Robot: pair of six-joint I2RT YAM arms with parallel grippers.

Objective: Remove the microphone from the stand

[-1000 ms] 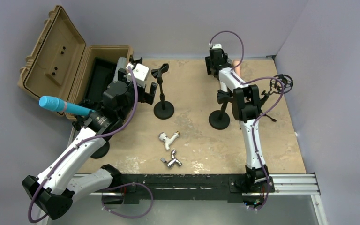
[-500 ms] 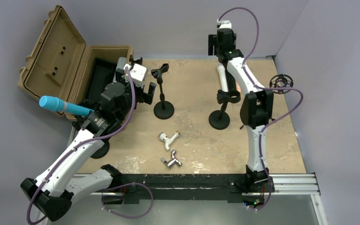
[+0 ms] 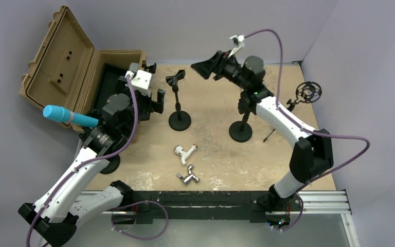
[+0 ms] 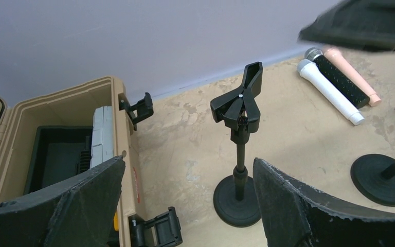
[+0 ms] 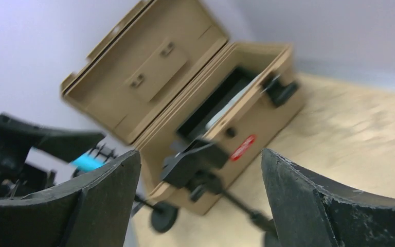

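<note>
Microphone: the blue microphone (image 3: pixel 64 115) sits tilted in the clip of the left stand (image 3: pixel 111 165), at the left edge of the worktop (image 3: pixel 216 154). Its head points out to the left, just in front of the open tan case (image 3: pixel 77 72). It has not moved in the last second.
Left stand: only part of its round base shows under the left arm.
Left fingers: the left fingers (image 4: pixel 82 200) are spread wide with nothing between them. They hang between the case and the empty middle stand (image 4: pixel 239 149), facing that stand, and have drawn back slightly toward the case.
Right fingers: the right fingers (image 5: pixel 308 206) are also spread and empty. A second ago they pointed down at the far edge of the worktop. Now they are raised and turned left toward the case, and the elbow has swung out to the right.
Right stand: the right stand (image 3: pixel 241 131) is unmoved, its clip beside the right forearm.
Loose microphones: a white, a black and a pink one (image 4: pixel 334 82) lie side by side on the worktop, seen from the left wrist.
Other items: two pipe fittings (image 3: pixel 186 164) lie near the front. A shock mount (image 3: pixel 308 91) at the right edge is now clear of the arm.
</note>
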